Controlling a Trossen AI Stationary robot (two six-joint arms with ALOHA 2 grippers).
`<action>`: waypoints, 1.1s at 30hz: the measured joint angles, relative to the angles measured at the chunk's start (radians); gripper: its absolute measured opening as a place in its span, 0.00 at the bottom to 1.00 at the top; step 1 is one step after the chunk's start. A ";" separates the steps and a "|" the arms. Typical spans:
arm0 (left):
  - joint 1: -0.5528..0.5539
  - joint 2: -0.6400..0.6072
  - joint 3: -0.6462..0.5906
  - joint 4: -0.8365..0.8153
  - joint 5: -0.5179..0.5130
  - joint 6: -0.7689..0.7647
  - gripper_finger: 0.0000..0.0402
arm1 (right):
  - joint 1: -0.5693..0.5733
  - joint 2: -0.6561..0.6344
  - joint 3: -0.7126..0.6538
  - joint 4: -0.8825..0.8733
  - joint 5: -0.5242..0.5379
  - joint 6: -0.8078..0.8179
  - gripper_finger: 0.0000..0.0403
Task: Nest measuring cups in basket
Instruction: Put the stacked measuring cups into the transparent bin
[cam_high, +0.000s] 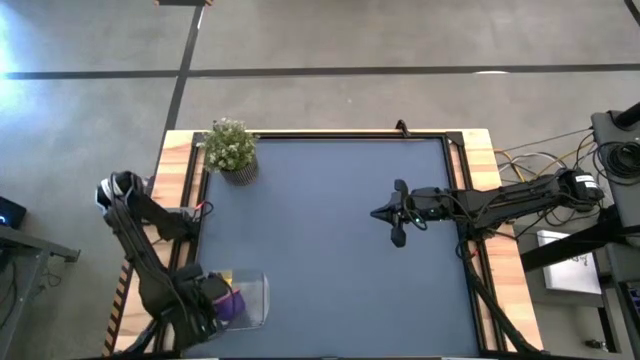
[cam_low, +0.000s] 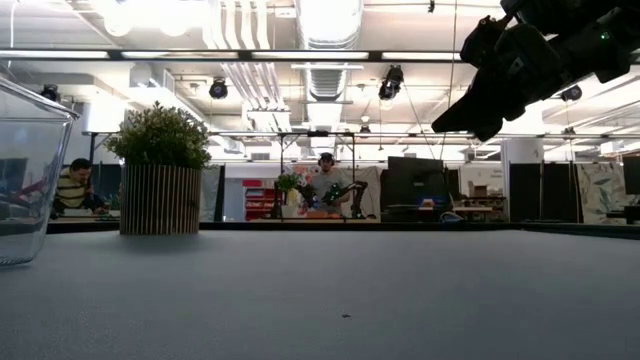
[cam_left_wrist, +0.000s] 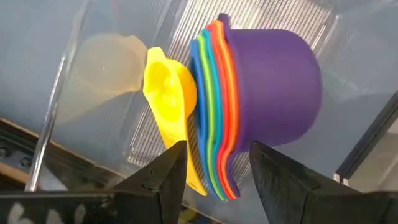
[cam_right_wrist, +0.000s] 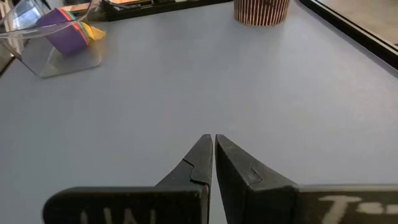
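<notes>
At the near left corner of the table (cam_high: 330, 230), the basket (cam_high: 252, 298) is seen with the nested measuring cups (cam_left_wrist: 249, 106) inside it, the purple cup outermost and the coloured rims stacked against a yellow one. Directly over the basket the left gripper (cam_left_wrist: 217, 171) is held, its two fingers (cam_left_wrist: 165, 180) spread apart on either side of the stack's lower rims; whether the fingers touch the cups cannot be told. Well apart from the basket, above the right half of the table, the right gripper (cam_right_wrist: 213, 146) is kept with its fingers pressed together and nothing between them. Near the far left corner a small potted plant (cam_high: 231, 148) is placed.
</notes>
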 joint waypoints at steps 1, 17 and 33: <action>0.000 -0.022 -0.025 0.022 -0.003 -0.010 0.39 | 0.000 0.000 0.000 0.000 0.000 0.000 0.02; 0.005 -0.103 -0.144 0.148 -0.026 0.012 0.57 | 0.000 0.000 0.000 -0.016 -0.001 0.016 0.02; 0.002 -0.100 -0.158 0.201 0.132 -0.102 0.60 | 0.000 0.000 0.000 -0.016 -0.001 0.019 0.02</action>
